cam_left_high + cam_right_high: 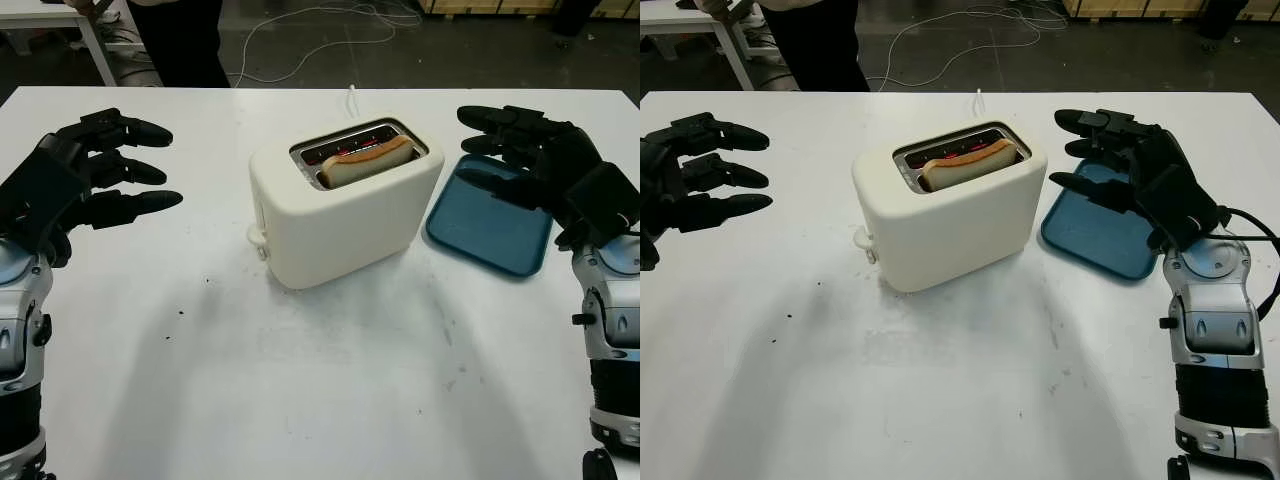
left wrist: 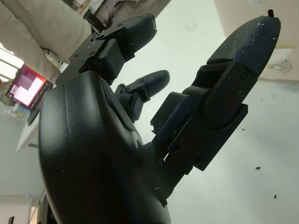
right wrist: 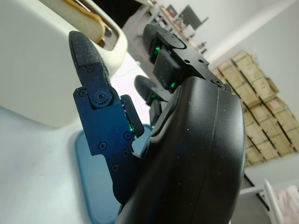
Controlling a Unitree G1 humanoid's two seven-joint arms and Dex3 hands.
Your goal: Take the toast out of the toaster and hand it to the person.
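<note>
both arms entered from the bottom edge. left hand [image 1: 95, 170] was open above the white table [image 1: 330, 380], well to the left of the toaster [image 1: 340, 215]. right hand [image 1: 535, 160] was open over the blue tray [image 1: 490, 235], which lay just right of the toaster. a white cable [image 1: 300, 40] ran across the dark floor beyond. a person [image 1: 180, 35] stood at the far edge. toast [image 1: 365, 160], tan-crusted, sat in the near slot, top protruding, unobstructed.
</note>
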